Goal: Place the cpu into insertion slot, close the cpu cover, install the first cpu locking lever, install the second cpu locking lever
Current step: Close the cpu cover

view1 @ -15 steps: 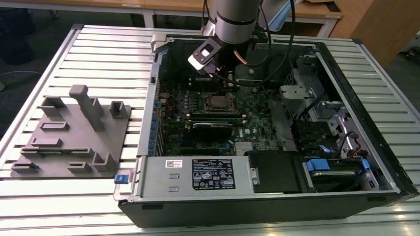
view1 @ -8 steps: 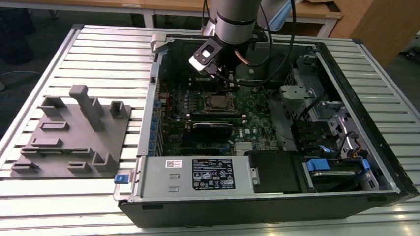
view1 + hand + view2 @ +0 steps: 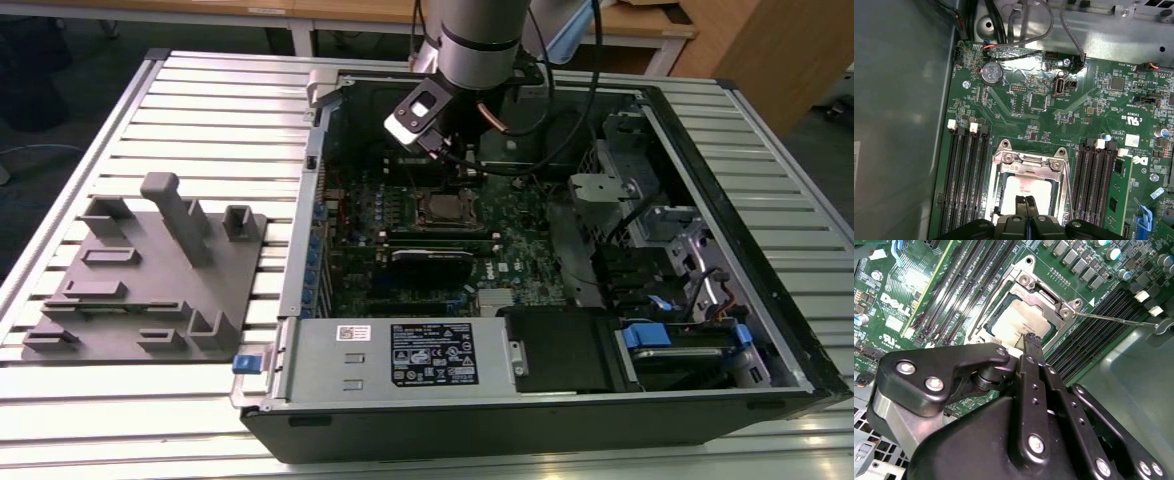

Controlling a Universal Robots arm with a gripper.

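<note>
In both wrist views the hand [image 3: 1026, 202], fingers closed empty, sits over the cpu [image 3: 1024, 186] under the cpu cover [image 3: 1030, 163]; the second wrist view shows a lever [image 3: 1114, 319] jutting sideways.

Exterior view high over the computer case [image 3: 534, 430]; both wrist views close above the insertion slot [image 3: 1029, 161] [image 3: 1026, 282].
</note>
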